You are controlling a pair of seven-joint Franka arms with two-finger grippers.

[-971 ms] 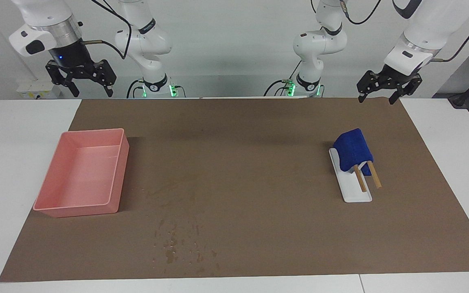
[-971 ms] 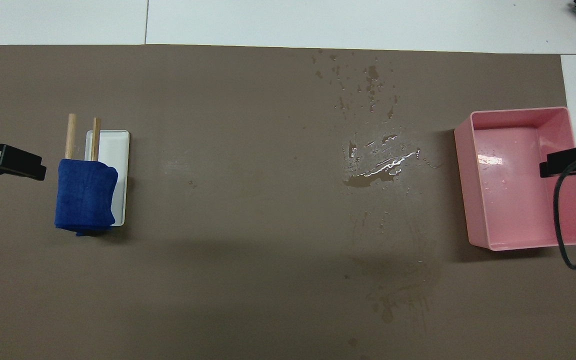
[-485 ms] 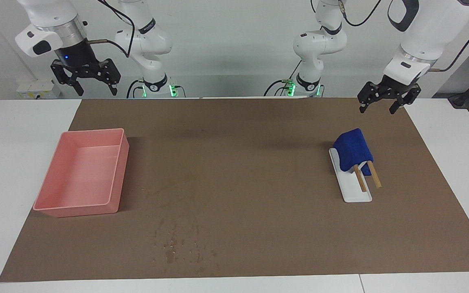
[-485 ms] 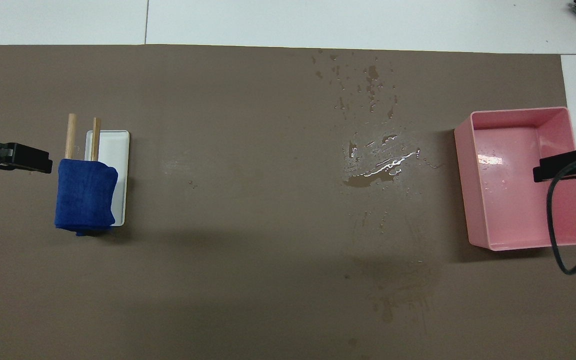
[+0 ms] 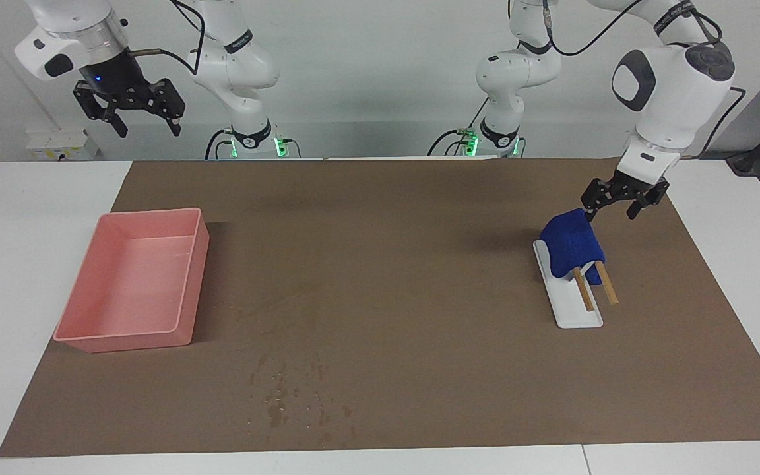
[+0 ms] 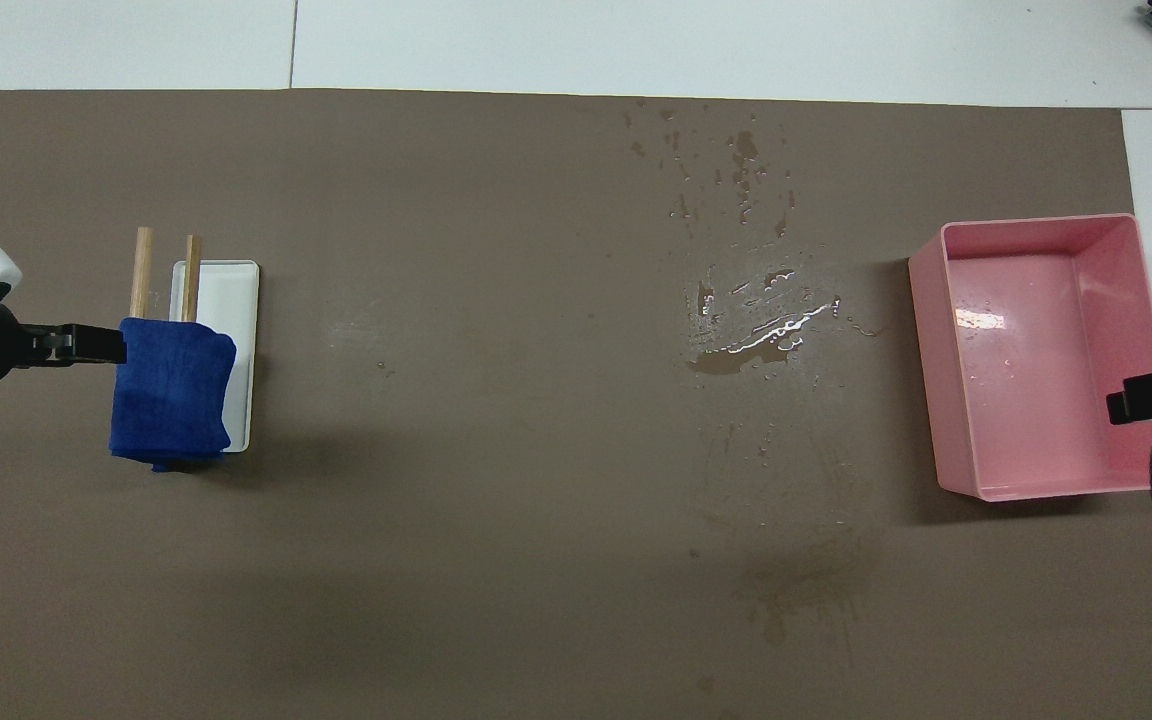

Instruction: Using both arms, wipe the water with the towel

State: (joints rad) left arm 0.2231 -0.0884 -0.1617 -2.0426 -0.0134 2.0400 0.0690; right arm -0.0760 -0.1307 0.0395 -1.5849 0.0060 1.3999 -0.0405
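A: Where is the towel [image 5: 571, 245], and why there?

B: It hangs folded over the two wooden rods [image 5: 595, 285] of the white rack [image 5: 576, 313], toward the left arm's end of the counter [image 5: 380, 198]. Draped clear of the brown mat, it presents a raised fold for gripping. Its long axis follows the rods, which point away from the robots.

A: State of the left pincer [image 5: 623, 196]?

B: Fingers apart, empty, still well above the table, over the towel's outer side edge. Contact cannot be confirmed. The spread suits closing on the fold.

A: The right pincer [image 5: 130, 107]?

B: Fingers apart, empty, raised near the pink bin [image 5: 185, 277]. That arm waits.

A: The water [image 6: 761, 325]?

B: Scattered puddle and droplets on the mat between rack and bin, closer to the bin, well apart from the towel. Wiping has not begun.
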